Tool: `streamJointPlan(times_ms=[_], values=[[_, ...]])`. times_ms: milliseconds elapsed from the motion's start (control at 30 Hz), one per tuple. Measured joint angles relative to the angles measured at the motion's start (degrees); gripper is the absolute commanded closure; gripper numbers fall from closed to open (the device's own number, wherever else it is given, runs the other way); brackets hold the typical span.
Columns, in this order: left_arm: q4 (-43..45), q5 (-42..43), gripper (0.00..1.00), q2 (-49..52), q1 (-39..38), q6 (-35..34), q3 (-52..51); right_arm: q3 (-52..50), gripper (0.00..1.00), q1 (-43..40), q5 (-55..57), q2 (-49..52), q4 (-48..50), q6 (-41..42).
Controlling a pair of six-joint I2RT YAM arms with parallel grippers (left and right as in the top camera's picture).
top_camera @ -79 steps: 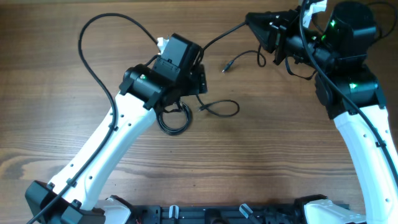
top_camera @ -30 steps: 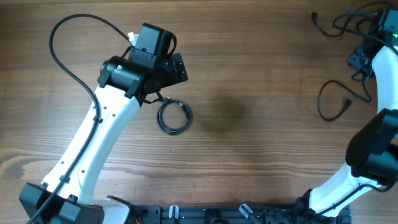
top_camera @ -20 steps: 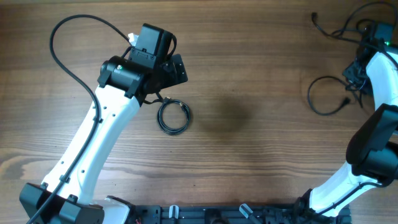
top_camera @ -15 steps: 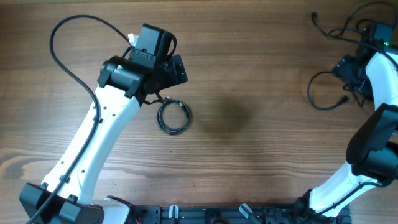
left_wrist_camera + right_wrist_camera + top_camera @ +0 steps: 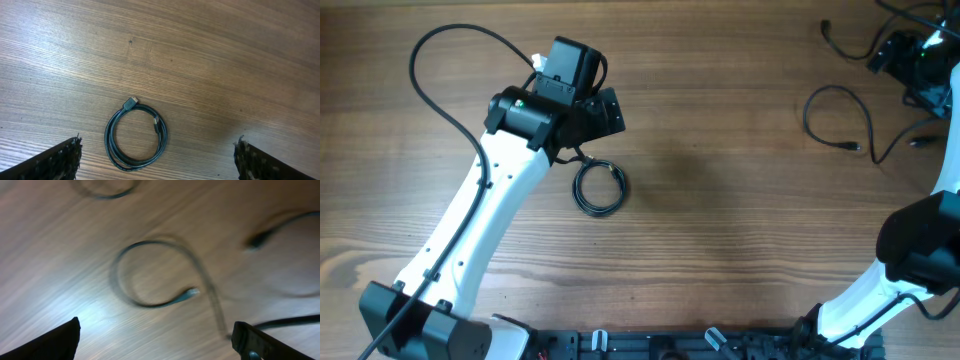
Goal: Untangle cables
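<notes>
One of the cables is a small coiled bundle (image 5: 599, 187) on the wood just in front of my left gripper (image 5: 606, 112). In the left wrist view the coil (image 5: 136, 136) lies between and ahead of the wide-open fingers, untouched by my left gripper (image 5: 157, 160). At the far right a loose strand (image 5: 807, 110) curls in an open loop with its plug end down. My right gripper (image 5: 905, 55) hovers open beyond it. The right wrist view is blurred: the loop (image 5: 117, 275) lies ahead of my open, empty right gripper (image 5: 155, 335).
More thin black cord (image 5: 832, 40) trails along the far right corner, with another plug end (image 5: 257, 240) and a strand (image 5: 285, 322) near the right fingers. The left arm's thick black cable (image 5: 440, 80) arcs over the left side of the table.
The right gripper has opened and let go of the loose strand, which now lies in a loop on the table. The right arm has swung toward the far right corner. The left arm barely moved.
</notes>
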Motion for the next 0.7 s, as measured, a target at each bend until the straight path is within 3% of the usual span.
streamJointPlan(times_ms=[100, 300, 333, 400, 467, 500, 600, 700], values=[[-0.02, 0.02, 0.0, 0.74, 0.0, 0.0, 0.0, -0.55, 0.0, 0.0, 7.91, 0.0, 0.13, 0.66], [-0.46, 0.02, 0.0, 0.79, 0.0, 0.0, 0.0, -10.32, 0.02, -6.14, 11.21, -0.07, 3.54, 2.43], [-0.44, 0.02, 0.0, 0.79, 0.0, 0.0, 0.0, -12.07, 0.1, -7.72, 11.02, -0.07, 5.2, 2.43], [-0.37, 0.02, 0.0, 0.79, 0.0, 0.0, 0.0, -16.26, 0.55, -9.99, 8.24, -0.11, 9.49, 2.8], [-0.44, 0.02, 0.0, 0.79, 0.0, 0.0, 0.0, -19.43, 0.78, -10.21, 6.43, -0.11, 12.57, 2.67], [-0.48, 0.0, 0.0, 0.79, 0.0, 0.0, 0.0, -21.16, 0.96, -10.14, 4.74, -0.11, 13.99, 2.86], [-0.66, 0.02, 0.0, 0.79, 0.0, 0.0, 0.0, -20.28, 0.96, -10.05, -1.16, -0.11, 15.52, 1.55], [-0.66, 0.02, 0.0, 0.79, 0.0, 0.0, 0.0, -10.91, 0.96, -10.05, -8.07, -0.33, 13.79, -0.33]])
